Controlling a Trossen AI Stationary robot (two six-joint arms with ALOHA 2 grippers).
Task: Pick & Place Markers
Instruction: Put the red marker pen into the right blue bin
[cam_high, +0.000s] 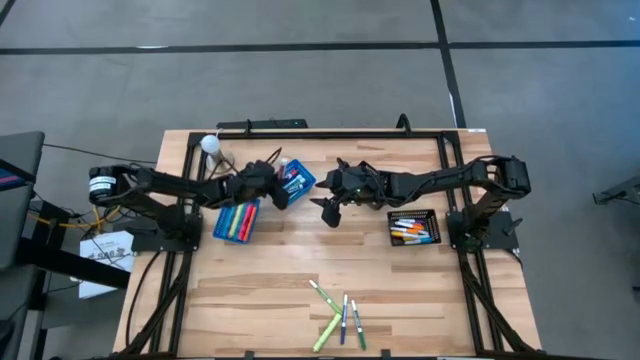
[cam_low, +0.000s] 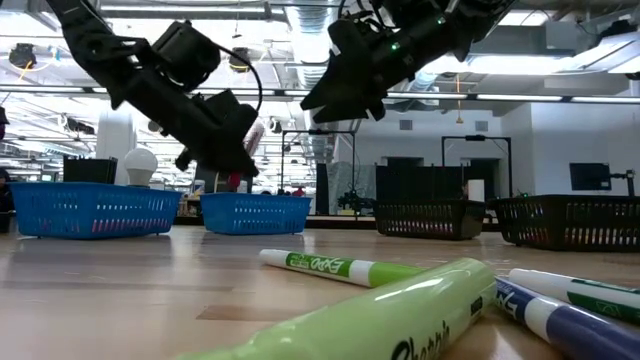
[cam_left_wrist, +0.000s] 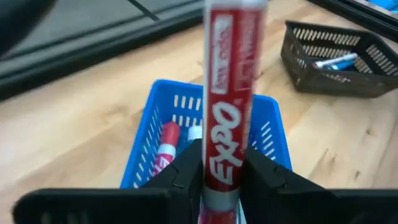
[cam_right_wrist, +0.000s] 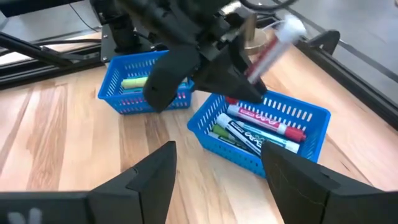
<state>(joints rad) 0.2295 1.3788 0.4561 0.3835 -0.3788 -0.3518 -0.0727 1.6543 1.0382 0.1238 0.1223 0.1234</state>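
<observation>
Left gripper (cam_left_wrist: 222, 180) clamps red marker (cam_left_wrist: 229, 93) over blue basket (cam_high: 297, 181) near tabletop's far edge | right gripper (cam_right_wrist: 217, 163) wide, empty

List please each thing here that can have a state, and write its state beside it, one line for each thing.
left gripper: shut on the red marker, above a blue basket
red marker: capped, held between the fingers
right gripper: open, empty
near blue basket: upright, holds several markers
far blue basket: upright, holds markers
black mesh basket: upright, holds markers
markers on the table: lying loose, capped
</observation>
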